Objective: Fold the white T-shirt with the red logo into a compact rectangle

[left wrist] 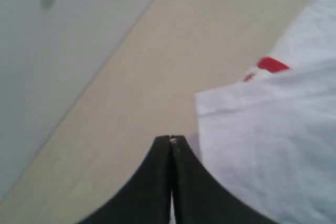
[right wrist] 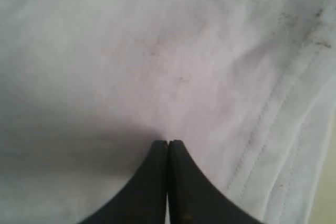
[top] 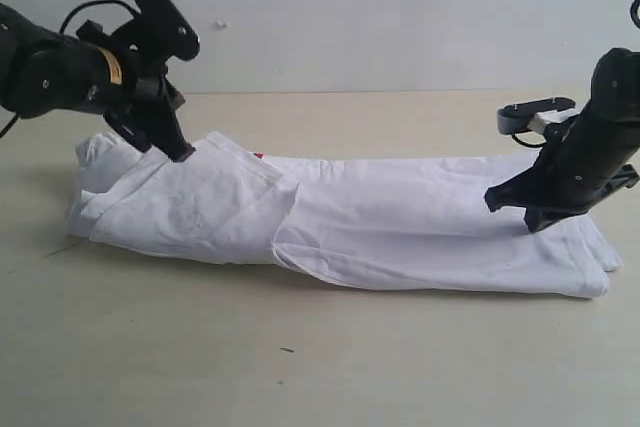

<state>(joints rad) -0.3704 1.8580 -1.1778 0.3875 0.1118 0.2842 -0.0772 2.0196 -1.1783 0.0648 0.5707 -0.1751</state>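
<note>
The white T-shirt [top: 400,227] lies folded into a long band across the table, with its left part doubled over in a flap [top: 200,202]. Only a small bit of the red logo [top: 258,156] [left wrist: 272,65] peeks out at the band's far edge. My left gripper [top: 185,153] [left wrist: 171,139] is shut at the far edge of the flap, its tips over the table beside the cloth. The frames do not show cloth held between its fingers. My right gripper [top: 495,199] [right wrist: 168,142] is shut, tips down on the shirt near its right end, close to a stitched hem [right wrist: 273,119].
The beige table [top: 320,367] runs in front of and behind the shirt. A pale wall [top: 400,7] stands close behind the table's far edge. The left arm [top: 60,72] hangs over the shirt's left end.
</note>
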